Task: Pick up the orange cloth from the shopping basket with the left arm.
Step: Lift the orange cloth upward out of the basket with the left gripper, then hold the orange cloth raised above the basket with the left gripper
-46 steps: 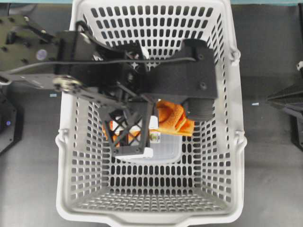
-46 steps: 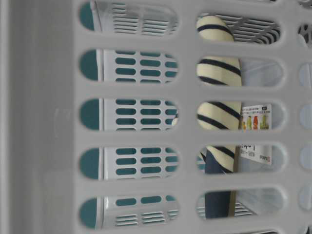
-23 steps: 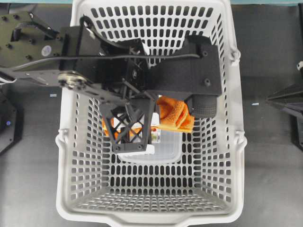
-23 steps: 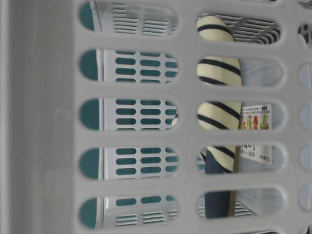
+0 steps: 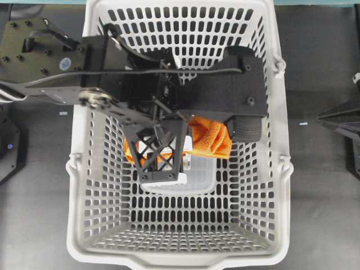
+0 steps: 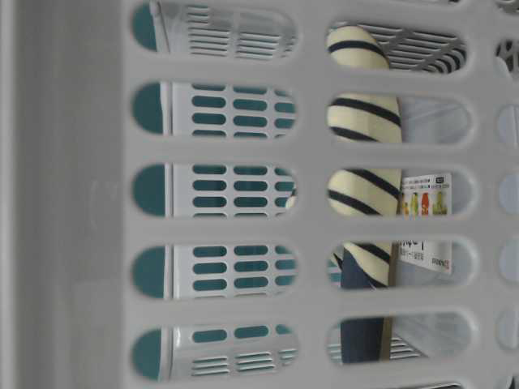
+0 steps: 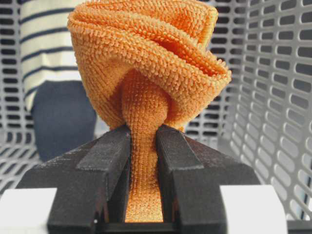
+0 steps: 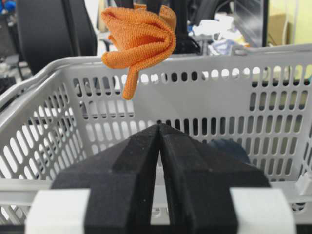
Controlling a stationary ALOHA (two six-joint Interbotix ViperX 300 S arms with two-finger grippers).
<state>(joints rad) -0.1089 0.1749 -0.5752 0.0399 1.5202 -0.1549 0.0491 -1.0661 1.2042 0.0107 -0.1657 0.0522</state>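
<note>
Above the shopping basket's rim, the left gripper pinches the orange cloth, half hiding a striped slipper; the right gripper is closed, empty.

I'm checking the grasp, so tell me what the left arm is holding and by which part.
The left gripper holds the orange cloth, its jaws pinching a narrow bunched fold at the cloth's middle; the rest billows beyond them. The right gripper holds nothing.
</note>
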